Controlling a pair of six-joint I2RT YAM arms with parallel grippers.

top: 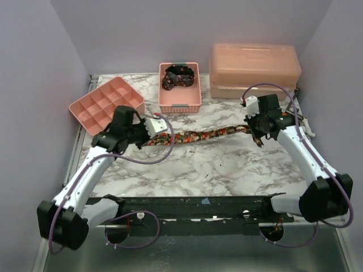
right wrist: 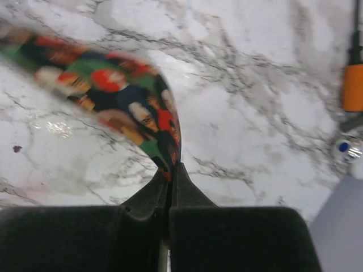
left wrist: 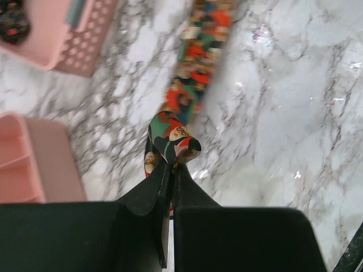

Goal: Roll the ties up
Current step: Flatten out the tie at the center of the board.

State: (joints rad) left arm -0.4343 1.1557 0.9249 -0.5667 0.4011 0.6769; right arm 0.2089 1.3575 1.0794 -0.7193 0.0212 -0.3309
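A long tie [top: 198, 136] flecked red, orange and green stretches across the middle of the marble table between both grippers. My left gripper [top: 154, 137] is shut on its left end, where the fabric curls up past the fingertips [left wrist: 170, 141]. My right gripper [top: 253, 131] is shut on its right end [right wrist: 130, 107], and the fabric runs off to the left above the table. A second, mostly black tie [top: 178, 76] lies bunched in the pink basket [top: 180, 105] at the back.
A pink divided tray [top: 105, 103] stands at the back left, its corner near my left gripper [left wrist: 34, 164]. Two stacked pink lidded boxes [top: 255, 68] stand at the back right. An orange connector [right wrist: 353, 85] lies by the right wall.
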